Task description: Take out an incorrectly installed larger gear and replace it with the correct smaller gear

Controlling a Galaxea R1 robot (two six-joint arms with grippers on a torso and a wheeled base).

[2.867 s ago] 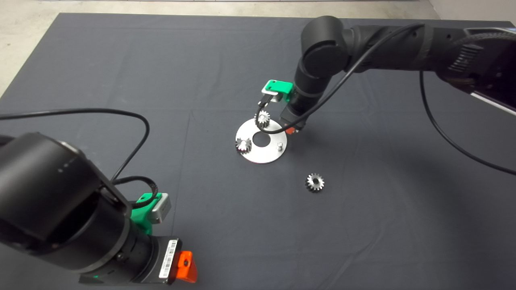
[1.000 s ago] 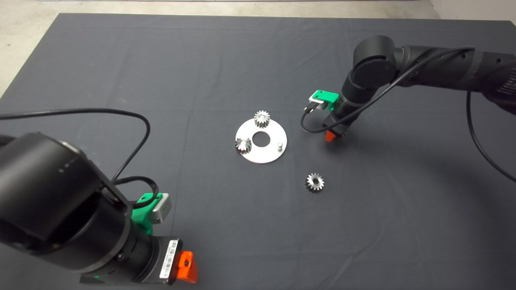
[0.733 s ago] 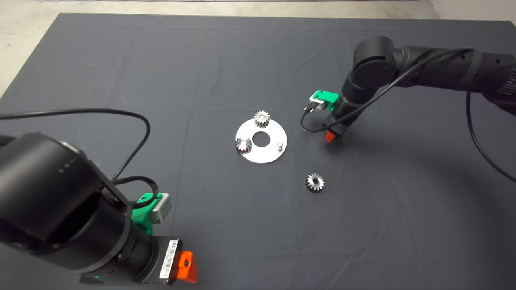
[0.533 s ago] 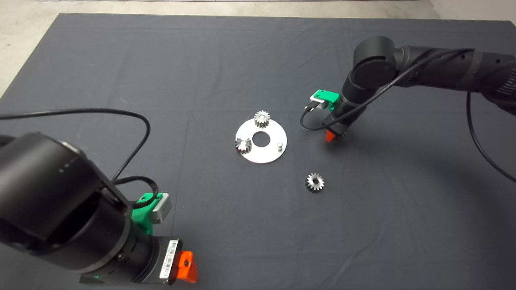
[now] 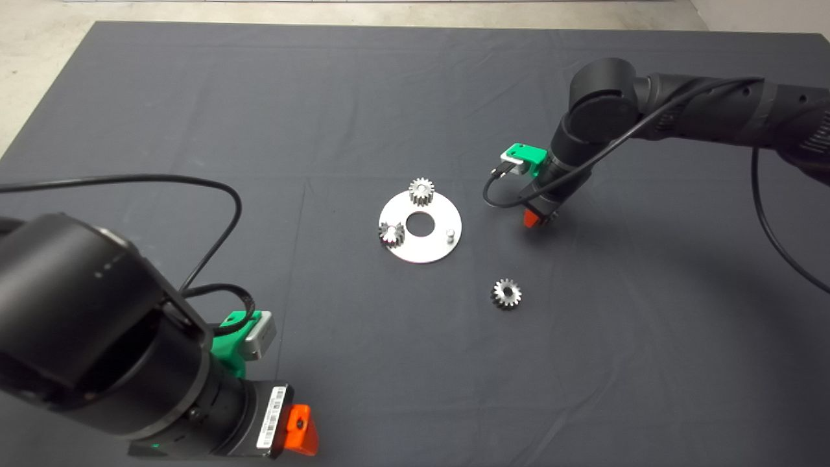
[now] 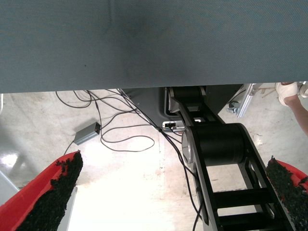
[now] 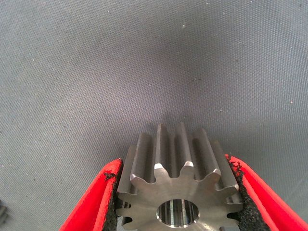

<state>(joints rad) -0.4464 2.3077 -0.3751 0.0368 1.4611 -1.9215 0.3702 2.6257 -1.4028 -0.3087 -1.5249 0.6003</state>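
Steel larger gear [image 7: 175, 195] sits clamped between the right gripper [image 5: 537, 219] pads, low over the mat [image 5: 324, 97] right of centre frame. Premature release risks rolling toward the plate [image 5: 420, 227]. Left gripper [image 6: 168, 192], spread, waits lower left.

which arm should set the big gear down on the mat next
Right. The right gripper already holds the larger gear between its jaws, low over the mat. The left gripper is parked at the near left edge, open.
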